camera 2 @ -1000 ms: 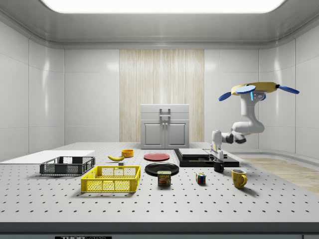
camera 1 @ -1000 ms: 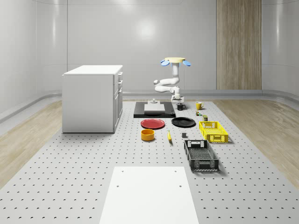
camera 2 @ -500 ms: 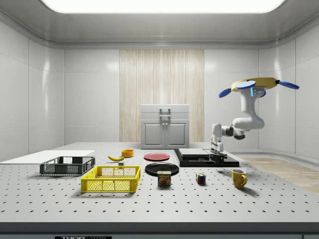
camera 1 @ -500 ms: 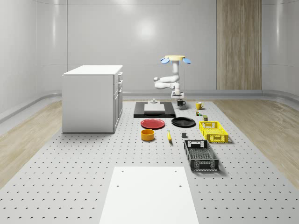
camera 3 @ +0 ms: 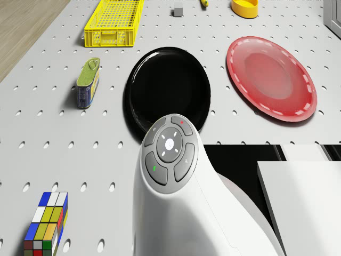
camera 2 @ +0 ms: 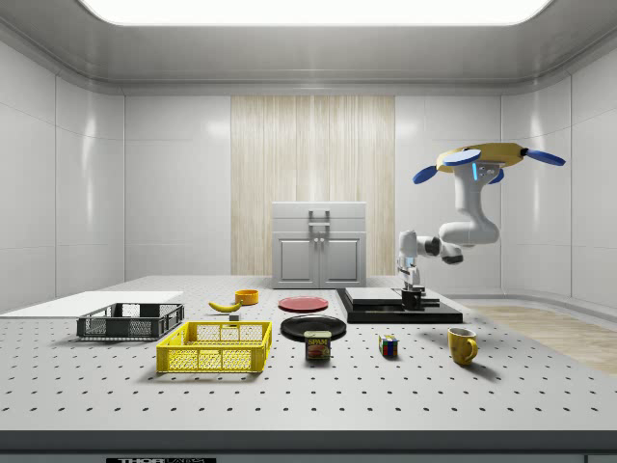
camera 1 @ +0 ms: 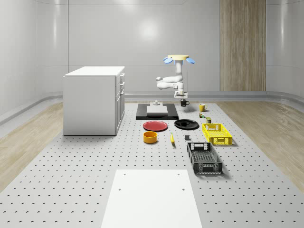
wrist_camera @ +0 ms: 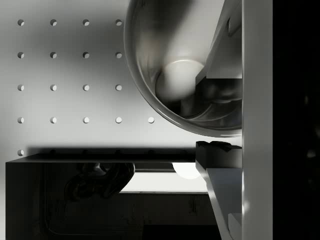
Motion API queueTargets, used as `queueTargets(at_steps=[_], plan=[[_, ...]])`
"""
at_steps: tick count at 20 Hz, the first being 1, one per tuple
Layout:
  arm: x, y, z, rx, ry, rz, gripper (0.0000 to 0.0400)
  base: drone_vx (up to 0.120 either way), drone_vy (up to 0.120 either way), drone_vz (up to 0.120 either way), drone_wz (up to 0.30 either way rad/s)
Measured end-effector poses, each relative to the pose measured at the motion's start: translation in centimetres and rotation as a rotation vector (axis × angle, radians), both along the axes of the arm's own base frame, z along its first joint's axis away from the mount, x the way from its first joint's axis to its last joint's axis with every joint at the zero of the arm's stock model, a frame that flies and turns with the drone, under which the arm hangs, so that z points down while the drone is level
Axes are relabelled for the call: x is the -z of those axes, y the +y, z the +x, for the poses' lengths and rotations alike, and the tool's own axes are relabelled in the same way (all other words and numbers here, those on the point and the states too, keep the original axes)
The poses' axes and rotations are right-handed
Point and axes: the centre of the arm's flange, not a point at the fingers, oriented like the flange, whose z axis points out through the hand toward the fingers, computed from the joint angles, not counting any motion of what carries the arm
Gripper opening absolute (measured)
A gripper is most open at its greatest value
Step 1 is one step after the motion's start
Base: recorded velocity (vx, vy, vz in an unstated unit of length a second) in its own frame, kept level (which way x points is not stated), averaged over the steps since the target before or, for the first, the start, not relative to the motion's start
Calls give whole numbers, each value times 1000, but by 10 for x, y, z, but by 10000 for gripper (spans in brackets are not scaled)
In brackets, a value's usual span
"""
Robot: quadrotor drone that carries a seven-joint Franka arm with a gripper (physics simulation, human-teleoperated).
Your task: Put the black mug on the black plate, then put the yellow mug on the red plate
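Drone (camera 1: 178,59) hovers upper-middle; gripper (camera 1: 183,99) clamps the black mug (camera 1: 184,102) upright, handle toward the whole-scene view's right.

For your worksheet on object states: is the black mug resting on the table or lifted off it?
Lifted. In the side view the black mug hangs from the claw, clear of the table, while the drone hovers above.

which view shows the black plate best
The drone view: the black plate lies whole and close on the table, beside the red plate, only its near rim hidden by the arm. The whole-scene view shows it small and flat; the side view shows it as a thin edge behind the can.
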Motion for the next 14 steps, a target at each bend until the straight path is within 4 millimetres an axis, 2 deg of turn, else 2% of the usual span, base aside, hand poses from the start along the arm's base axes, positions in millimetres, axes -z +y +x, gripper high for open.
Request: queueTargets(at_steps=[3,14], plan=[[0,0,0,0,0,0,110,120,-120,0,0],[1,0,0,0,0,0,110,120,0,0,0]])
